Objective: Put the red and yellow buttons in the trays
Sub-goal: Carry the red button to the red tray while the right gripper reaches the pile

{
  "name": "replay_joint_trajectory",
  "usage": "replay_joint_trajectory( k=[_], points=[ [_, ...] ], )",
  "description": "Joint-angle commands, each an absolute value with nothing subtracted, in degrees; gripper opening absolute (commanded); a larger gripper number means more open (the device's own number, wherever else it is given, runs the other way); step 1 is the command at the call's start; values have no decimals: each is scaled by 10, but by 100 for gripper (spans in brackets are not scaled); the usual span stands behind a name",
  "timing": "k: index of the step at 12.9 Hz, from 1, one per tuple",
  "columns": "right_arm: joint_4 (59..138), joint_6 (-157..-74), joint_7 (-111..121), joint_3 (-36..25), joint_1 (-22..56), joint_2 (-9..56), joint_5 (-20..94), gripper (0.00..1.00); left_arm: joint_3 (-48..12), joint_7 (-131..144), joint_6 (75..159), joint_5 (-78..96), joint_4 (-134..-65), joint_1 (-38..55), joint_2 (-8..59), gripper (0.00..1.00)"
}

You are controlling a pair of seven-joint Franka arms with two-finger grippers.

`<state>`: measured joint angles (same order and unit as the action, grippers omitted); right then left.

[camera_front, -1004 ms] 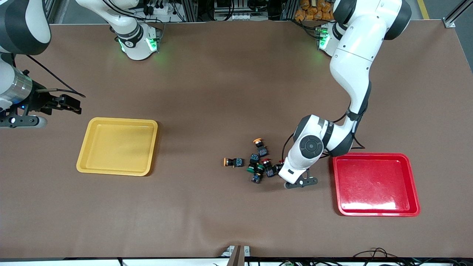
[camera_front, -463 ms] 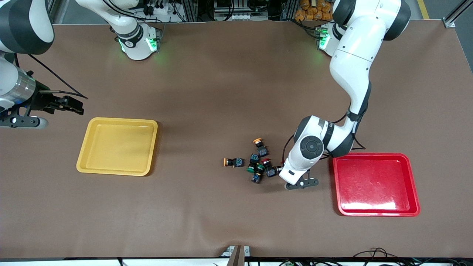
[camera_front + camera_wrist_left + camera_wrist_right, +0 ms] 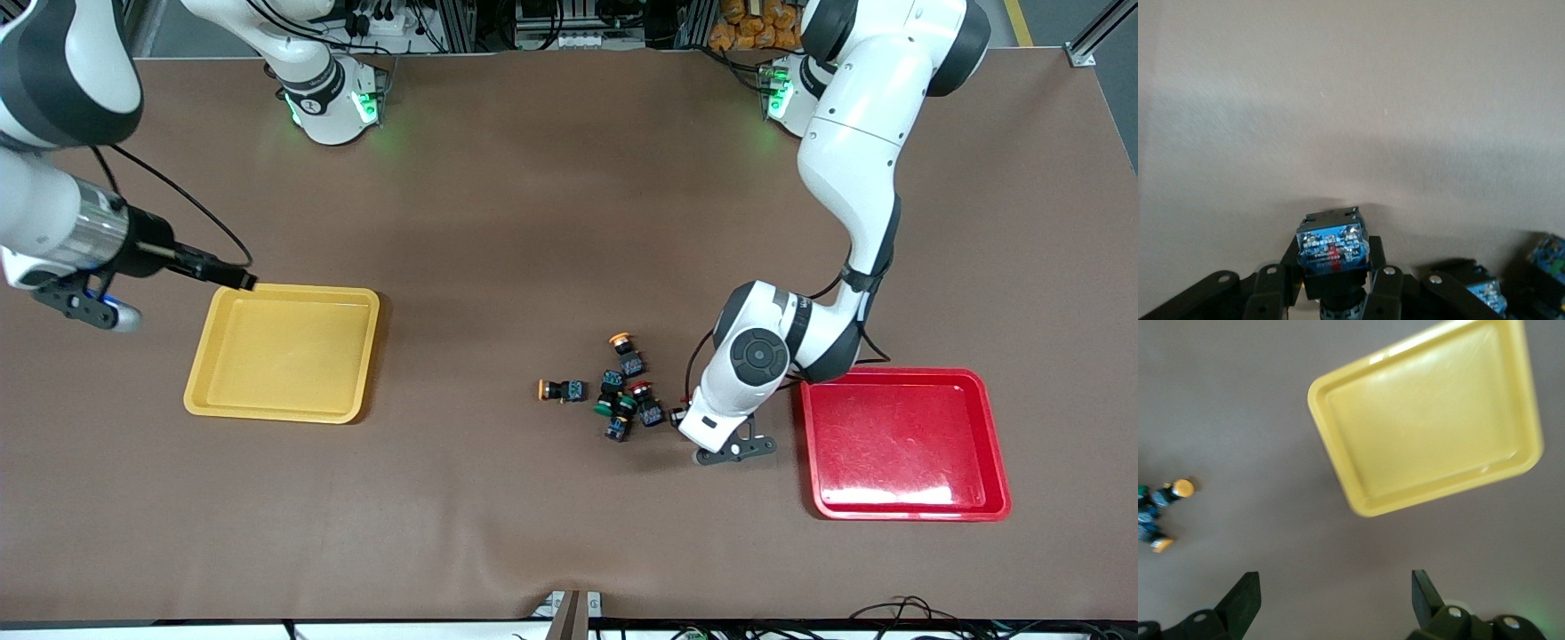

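Left hand (image 3: 1333,275) sits low at the four o'clock edge of the button pile (image 3: 622,391), fingers clamped on one button (image 3: 1333,243) with its blue-marked base up. A red glint under the wrist suggests a red cap. The lift should go straight up so the neighbouring buttons aren't dragged, then toward the red tray (image 3: 898,378) at three o'clock. Right hand (image 3: 1335,603) is moving, open, beside the yellow tray (image 3: 284,290), at nine o'clock on the table (image 3: 533,222)

Glossy plastic red tray (image 3: 904,444), duller yellow tray (image 3: 283,352); matt brown table covering (image 3: 533,222), slightly wrinkled.
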<state>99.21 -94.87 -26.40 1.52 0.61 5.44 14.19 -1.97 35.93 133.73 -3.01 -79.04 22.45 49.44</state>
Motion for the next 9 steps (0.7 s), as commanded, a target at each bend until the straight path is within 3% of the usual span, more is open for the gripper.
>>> replay_joint_trajectory(
  k=[1, 3, 7, 9],
  points=[
    [963, -954, -377, 14, 31, 97, 189, 100, -6, 367, 1333, -41, -791, 223, 469, 0],
    [938, -986, -485, 14, 77, 140, 199, 100, 7, 363, 1325, -41, -791, 219, 454, 0],
    [919, -1161, -729, 13, 195, 235, 194, 100, 18, 296, 1294, -43, -792, 193, 437, 0],
    [865, -1213, -835, 13, 234, 311, 192, 100, 18, 245, 1273, -43, -794, 169, 433, 0]
  ],
)
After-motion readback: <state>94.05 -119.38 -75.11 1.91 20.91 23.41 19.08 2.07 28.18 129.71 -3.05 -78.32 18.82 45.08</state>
